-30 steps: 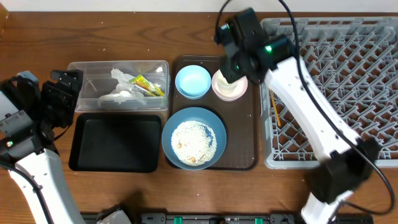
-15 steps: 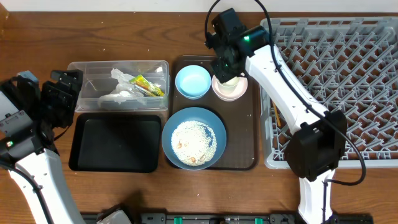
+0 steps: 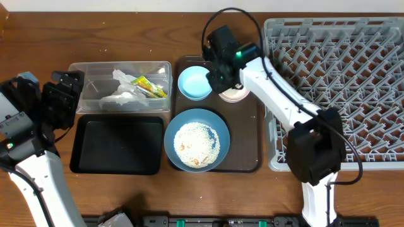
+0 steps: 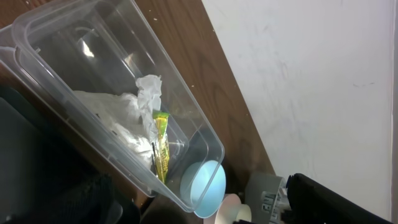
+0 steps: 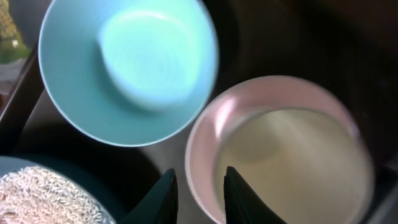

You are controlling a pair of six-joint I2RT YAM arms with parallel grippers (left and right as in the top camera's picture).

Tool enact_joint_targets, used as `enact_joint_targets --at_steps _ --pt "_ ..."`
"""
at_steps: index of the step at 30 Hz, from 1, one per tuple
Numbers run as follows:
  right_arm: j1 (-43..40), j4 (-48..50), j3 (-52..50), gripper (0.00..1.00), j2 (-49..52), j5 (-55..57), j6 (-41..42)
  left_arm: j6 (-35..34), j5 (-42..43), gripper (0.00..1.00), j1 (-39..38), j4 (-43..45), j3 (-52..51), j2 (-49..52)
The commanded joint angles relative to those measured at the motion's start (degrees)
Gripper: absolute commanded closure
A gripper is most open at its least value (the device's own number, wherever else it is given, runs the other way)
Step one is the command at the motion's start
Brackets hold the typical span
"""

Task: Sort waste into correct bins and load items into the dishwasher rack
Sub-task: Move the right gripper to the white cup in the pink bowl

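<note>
The right gripper (image 5: pixel 199 182) has its fingers apart, straddling the near rim of the small pink bowl (image 5: pixel 202 140) (a white cup (image 5: pixel 292 162) nests inside) on the brown tray (image 3: pixel 247 142). Beyond it sits the light-blue bowl (image 5: pixel 127 68). The left gripper (image 3: pixel 63 94) hovers beside the clear tub (image 3: pixel 120 64), its fingers wide apart.

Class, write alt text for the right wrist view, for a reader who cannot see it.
Two dark fingers, open, hang either side of the left rim of a pink bowl with a white cup nested in it. An empty light-blue bowl sits upper left; rice in a dark-blue bowl shows bottom left.
</note>
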Motion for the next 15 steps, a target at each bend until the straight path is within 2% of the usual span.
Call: enact_joint_targets --at_steps 1,9,15 --pt "1.2 1.8 -2.1 0.76 0.3 0.2 1.0 -0.1 0.5 0.09 0.3 -0.1 0.5 0.1" --pt "1.2 2.6 -3.2 0.76 0.3 4.3 1.0 -0.1 0.5 0.09 0.3 -0.1 0.5 0.1" --pt "1.2 2.5 -3.2 0.86 0.3 4.5 1.0 -0.1 0.5 0.09 0.3 -0.1 0.5 0.1"
